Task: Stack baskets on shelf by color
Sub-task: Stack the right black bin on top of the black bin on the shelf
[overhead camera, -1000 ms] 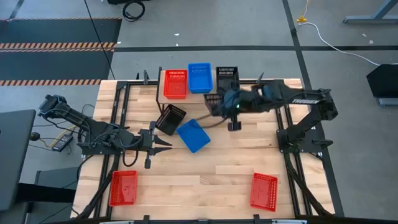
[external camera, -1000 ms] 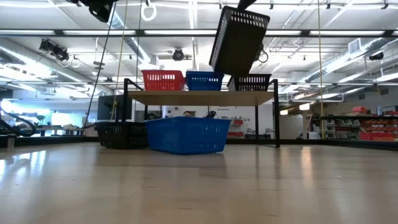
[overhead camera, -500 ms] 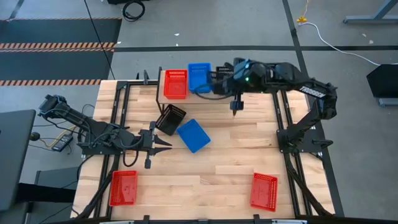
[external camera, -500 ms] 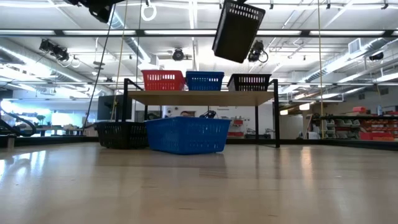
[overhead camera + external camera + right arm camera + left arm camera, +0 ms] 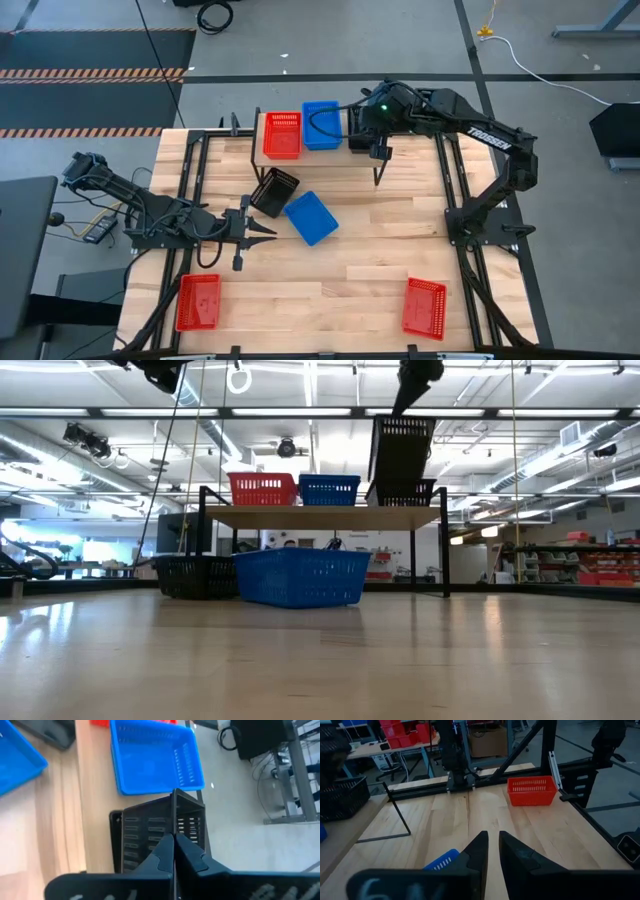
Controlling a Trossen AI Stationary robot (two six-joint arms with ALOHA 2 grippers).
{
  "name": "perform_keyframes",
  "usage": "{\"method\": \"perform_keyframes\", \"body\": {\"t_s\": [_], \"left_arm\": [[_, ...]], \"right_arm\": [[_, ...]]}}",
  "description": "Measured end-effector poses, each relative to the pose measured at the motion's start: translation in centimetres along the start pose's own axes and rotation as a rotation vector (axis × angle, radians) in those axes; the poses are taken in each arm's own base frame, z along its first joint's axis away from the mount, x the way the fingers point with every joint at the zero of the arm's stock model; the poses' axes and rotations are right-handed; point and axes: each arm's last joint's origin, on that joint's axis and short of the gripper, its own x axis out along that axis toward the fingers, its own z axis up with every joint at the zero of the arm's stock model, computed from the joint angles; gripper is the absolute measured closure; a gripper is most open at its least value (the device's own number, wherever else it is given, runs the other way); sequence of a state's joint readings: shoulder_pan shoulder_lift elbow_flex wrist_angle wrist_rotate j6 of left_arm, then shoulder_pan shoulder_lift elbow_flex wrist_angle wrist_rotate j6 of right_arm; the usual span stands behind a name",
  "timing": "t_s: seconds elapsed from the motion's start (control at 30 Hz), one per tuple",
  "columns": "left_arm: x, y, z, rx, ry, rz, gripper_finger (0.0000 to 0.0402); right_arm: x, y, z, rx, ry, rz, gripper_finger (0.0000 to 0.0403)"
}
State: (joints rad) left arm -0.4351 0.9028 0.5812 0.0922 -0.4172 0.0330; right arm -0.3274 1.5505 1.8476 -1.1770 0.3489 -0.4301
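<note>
While the right gripper (image 5: 173, 842) holds a black basket (image 5: 401, 448) by its wall above the shelf (image 5: 320, 517) — red (image 5: 282, 134), blue and black started — four baskets wait below, the left gripper (image 5: 491, 851) nearly closed, empty.

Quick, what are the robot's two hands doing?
Left gripper: closed, empty.
Right gripper: closed on a black basket, above the shelf.
</note>
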Motion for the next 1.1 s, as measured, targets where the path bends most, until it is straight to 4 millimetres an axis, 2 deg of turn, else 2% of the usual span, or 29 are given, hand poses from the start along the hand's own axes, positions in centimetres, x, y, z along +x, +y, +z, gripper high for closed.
{"method": "perform_keyframes", "body": {"t_s": [0.4, 0.8, 1.1], "left_arm": [[0.0, 0.0, 0.0, 0.000, 0.000, 0.001, 0.0353], [0.0, 0.0, -0.1, 0.003, 0.007, 0.001, 0.0353], [0.0, 0.0, -0.1, 0.004, 0.008, 0.001, 0.0351]], "right_arm": [[1.0, -0.7, 0.3, -0.046, -0.027, -0.080, 0.0398], [4.7, 1.0, -1.0, -0.083, 0.045, -0.037, 0.0396], [6.4, 1.9, -1.5, -0.085, 0.060, -0.031, 0.0343]]}}
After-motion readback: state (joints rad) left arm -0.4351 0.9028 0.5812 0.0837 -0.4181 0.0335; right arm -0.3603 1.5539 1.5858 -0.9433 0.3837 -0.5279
